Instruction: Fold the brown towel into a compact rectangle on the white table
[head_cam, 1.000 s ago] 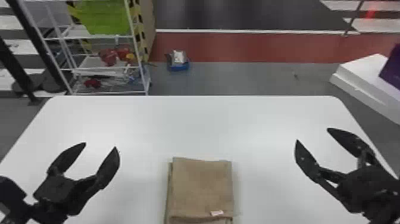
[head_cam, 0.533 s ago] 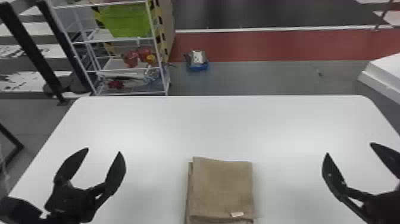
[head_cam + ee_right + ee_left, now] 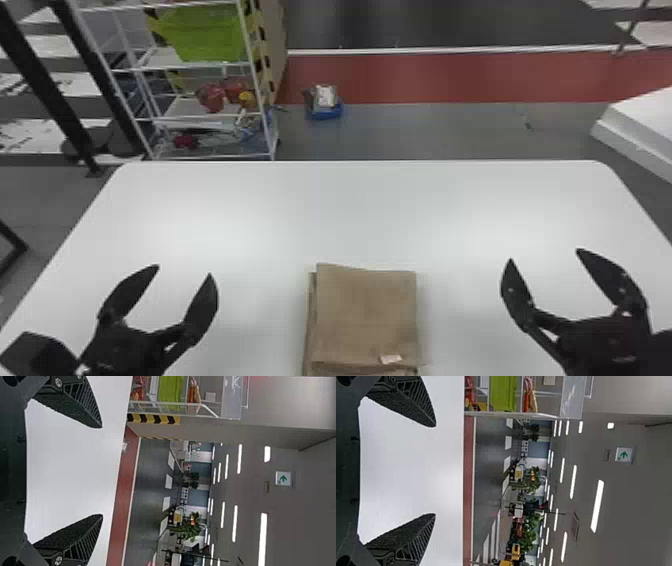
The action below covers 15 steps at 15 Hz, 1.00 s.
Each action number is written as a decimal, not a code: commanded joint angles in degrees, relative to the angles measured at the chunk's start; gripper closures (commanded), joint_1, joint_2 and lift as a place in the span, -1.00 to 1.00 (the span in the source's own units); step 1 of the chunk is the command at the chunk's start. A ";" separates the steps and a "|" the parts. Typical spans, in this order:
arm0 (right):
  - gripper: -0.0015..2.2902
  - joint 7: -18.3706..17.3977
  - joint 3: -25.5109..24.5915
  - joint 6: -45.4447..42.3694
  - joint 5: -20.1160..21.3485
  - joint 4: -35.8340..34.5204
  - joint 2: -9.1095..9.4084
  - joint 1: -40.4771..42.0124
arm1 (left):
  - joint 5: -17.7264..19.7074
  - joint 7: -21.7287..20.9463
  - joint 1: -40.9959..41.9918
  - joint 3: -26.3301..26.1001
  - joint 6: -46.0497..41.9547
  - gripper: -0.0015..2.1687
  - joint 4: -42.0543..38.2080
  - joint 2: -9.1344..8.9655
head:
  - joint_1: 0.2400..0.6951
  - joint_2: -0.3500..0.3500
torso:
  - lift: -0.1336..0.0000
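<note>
In the head view my left gripper (image 3: 184,270) is open over the left part of the white table (image 3: 260,215), with nothing between its fingers. My right gripper (image 3: 544,254) is likewise open and holds nothing, to the right of the towel. Between them, touching neither, the brown towel (image 3: 367,315) lies folded in a roughly rectangular stack near the front edge of the view. A small white label shows on its near part, and lower layers stick out a little on its left side. The left wrist view has the left gripper (image 3: 435,471) spread wide, as does the right wrist view the right gripper (image 3: 102,471).
Beyond the table's far left corner stands a white wire rack (image 3: 200,117) with a green bin (image 3: 205,32). A blue container (image 3: 326,111) sits on the floor behind the table. A white block (image 3: 642,130) stands past the right side.
The head view has swung left, so table, towel and rack show farther right in it. Both grippers have stayed open, and the towel keeps its folded shape.
</note>
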 commanded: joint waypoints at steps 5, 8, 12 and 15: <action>-0.92 -0.94 0.49 0.09 0.21 0.67 0.84 0.22 | 0.00 0.08 -0.18 -0.89 -0.08 -0.93 -0.26 -0.24 | 1.00 0.27 | -0.84; -0.92 -0.94 0.67 -0.44 0.56 1.20 0.84 0.13 | -0.09 -0.01 -1.15 -0.89 -0.08 -0.93 0.70 -0.24 | 1.00 0.25 | -0.84; -0.92 -0.94 1.11 -0.26 1.17 1.64 0.84 -0.49 | -1.15 0.17 -1.76 -0.54 0.28 -0.93 0.79 -0.24 | 1.00 0.26 | -0.84; -0.92 -0.94 1.11 -0.26 1.35 2.08 0.84 -0.75 | -0.80 0.17 -1.67 -0.36 0.28 -0.93 0.88 -0.24 | 1.00 0.28 | -0.84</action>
